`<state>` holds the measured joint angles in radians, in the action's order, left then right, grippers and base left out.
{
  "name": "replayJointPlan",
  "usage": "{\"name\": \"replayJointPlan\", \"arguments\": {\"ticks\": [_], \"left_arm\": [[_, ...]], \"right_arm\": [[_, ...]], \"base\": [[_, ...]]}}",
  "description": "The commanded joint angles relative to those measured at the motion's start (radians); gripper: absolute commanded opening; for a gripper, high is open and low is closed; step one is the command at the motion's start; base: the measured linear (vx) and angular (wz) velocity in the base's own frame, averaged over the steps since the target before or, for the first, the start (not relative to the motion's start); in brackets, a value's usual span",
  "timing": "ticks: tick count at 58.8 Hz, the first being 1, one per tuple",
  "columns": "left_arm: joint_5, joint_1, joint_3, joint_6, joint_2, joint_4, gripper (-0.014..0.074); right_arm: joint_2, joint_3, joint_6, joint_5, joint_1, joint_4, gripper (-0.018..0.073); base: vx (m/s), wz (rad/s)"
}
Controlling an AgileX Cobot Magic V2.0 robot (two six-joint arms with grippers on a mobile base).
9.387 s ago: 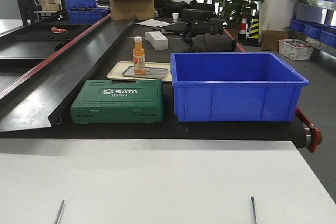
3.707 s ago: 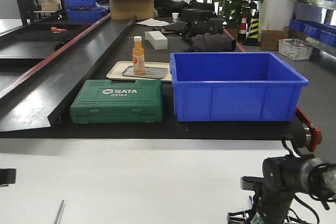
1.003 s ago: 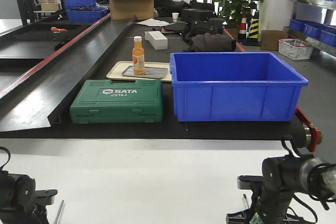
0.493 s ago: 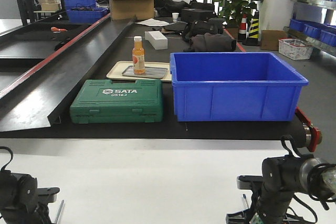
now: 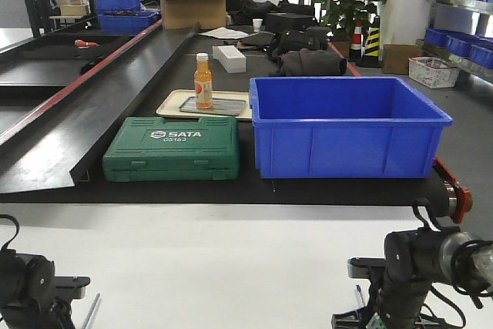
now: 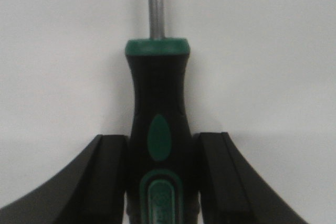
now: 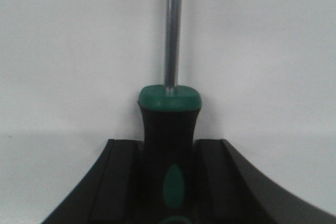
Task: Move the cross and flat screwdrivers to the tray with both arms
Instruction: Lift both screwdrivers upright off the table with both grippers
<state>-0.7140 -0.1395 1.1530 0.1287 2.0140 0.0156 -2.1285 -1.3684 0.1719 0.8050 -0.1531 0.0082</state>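
Now the left gripper (image 6: pixel 160 182) pinches the chunky black-and-green handle of the left steel-shaft screwdriver (image 6: pixel 157 103), and the right gripper (image 7: pixel 168 182) pinches the matching right screwdriver (image 7: pixel 169 121), because they sit well apart, near left and near right on the white table (image 5: pixel 231 260), one for each arm. The wide flat grey metal tray lies behind the green case. Earlier no arms were present; lately the left shaft (image 5: pixel 92 310) has shifted slightly

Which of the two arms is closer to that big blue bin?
The right. The right arm is on the near side of the blue bin, below its right end; the left arm is far left, past the green case.
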Motion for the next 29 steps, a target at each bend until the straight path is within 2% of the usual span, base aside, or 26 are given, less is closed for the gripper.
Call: {"name": "replayJointPlan", "arguments": {"ticks": [1,11,29], "left_arm": [[-0.018,-0.004,0.009,-0.009,-0.033,0.017,-0.0006],[0.046,-0.004,0.009,-0.011,-0.101,0.017,-0.0004],[0.14,-0.004,0.009,-0.024,-0.335,0.016,-0.0003]], "right_arm": [[0.037,-0.016,-0.021,-0.026,0.005,0.005,-0.0011],[0.08,-0.016,-0.029,-0.03,0.005,0.005,-0.0011],[0.308,-0.016,-0.029,-0.07,0.004,0.005,-0.001]], "base": [[0.0,0.0],[0.0,0.0],[0.0,0.0]]}}
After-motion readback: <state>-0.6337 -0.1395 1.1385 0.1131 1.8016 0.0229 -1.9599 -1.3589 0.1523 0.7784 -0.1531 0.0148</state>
